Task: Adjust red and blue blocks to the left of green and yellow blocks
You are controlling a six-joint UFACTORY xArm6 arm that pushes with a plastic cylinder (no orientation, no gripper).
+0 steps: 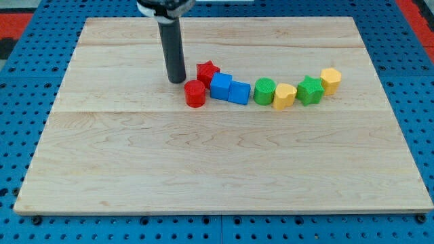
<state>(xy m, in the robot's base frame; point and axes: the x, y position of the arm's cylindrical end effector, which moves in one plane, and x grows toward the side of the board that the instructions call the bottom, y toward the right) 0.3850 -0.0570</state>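
Observation:
My tip rests on the board just left of the red star block and just above-left of the red cylinder. Right of these sit two blue blocks, one touching the star and a blue cube beside it. Further right in a curved row come a green cylinder, a yellow heart-like block, a green star block and a yellow hexagonal block. The red and blue blocks lie to the left of the green and yellow ones.
The wooden board lies on a blue pegboard surface. The rod's arm mount shows at the view's top.

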